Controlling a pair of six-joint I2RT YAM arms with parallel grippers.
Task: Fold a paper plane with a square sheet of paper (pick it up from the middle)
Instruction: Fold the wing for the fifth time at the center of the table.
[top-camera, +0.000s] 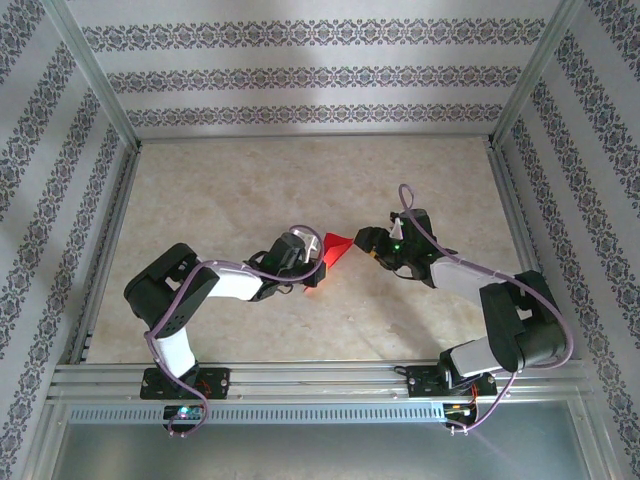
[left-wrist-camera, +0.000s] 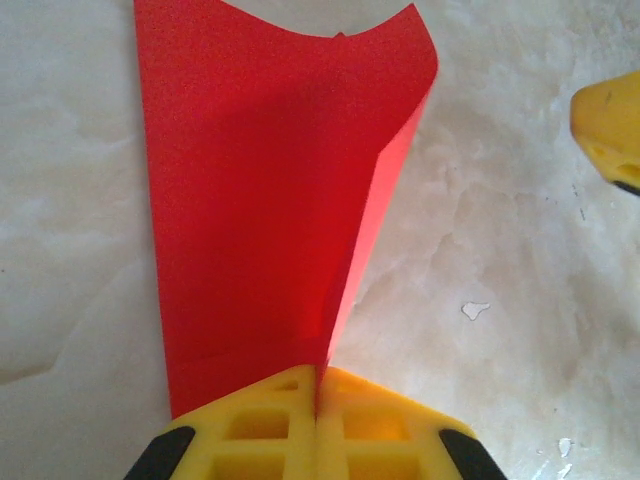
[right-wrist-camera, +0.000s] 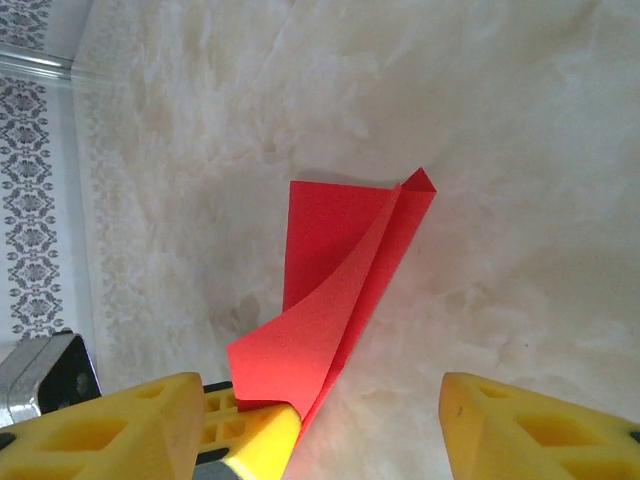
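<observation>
The square sheet of paper (top-camera: 336, 248) is bright red and folded along a crease into a narrow two-layer strip. It is held above the marble tabletop at mid-table. My left gripper (left-wrist-camera: 318, 400) is shut on the paper (left-wrist-camera: 260, 200) near its middle, the crease pinched between the yellow pads. One flap (right-wrist-camera: 300, 345) curls away from the other layer. My right gripper (right-wrist-camera: 320, 430) stands open just right of the sheet, its fingers (right-wrist-camera: 535, 430) wide apart and touching nothing. The left gripper's tip (right-wrist-camera: 250, 440) shows between them. From above, the two grippers (top-camera: 368, 243) face each other across the paper.
Aluminium frame rails (top-camera: 300, 382) border the table in front, with posts (top-camera: 95, 70) at the back corners and patterned walls all round. A few white specks (left-wrist-camera: 474, 310) lie on the tabletop (top-camera: 250, 190), which is bare marble behind the arms.
</observation>
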